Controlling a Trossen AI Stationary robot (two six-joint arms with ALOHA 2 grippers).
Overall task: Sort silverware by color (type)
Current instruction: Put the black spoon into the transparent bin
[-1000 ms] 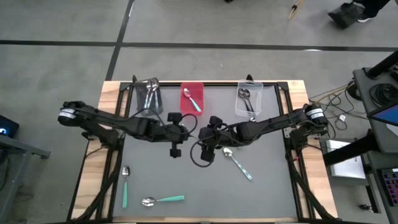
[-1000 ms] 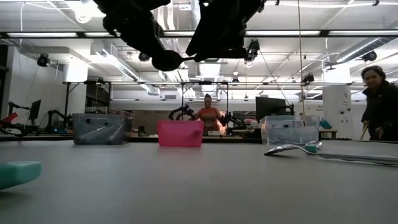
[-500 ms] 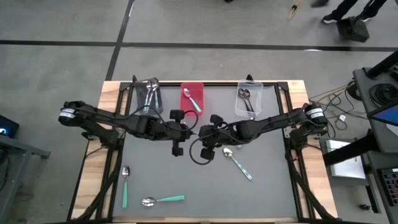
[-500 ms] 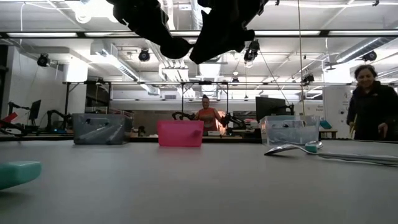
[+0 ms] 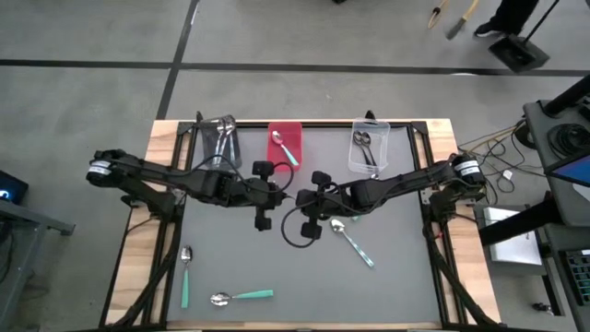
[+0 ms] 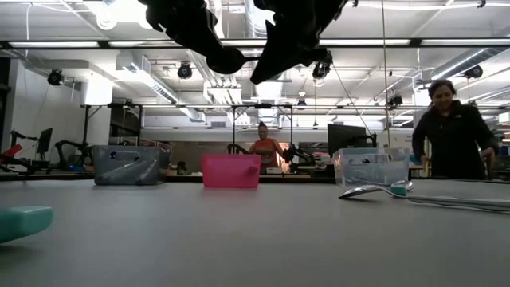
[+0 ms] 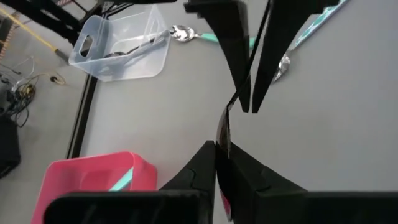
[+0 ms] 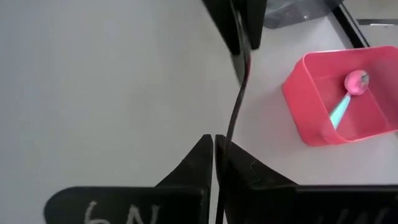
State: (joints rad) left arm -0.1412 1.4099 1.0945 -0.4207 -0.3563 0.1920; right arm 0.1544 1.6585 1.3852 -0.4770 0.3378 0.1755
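Right gripper (image 5: 297,204) just clamped onto black spoon (image 8: 235,109), left gripper (image 5: 277,196) also gripping it; probably a handover toward clear bin (image 5: 354,164).

Matt grey table (image 5: 230,258); glossy metal spoon (image 5: 350,240); pink plastic bin (image 5: 286,138).

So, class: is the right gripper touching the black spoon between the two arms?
Touching. The right wrist view shows the right gripper pinched shut on the black spoon, with no gap.
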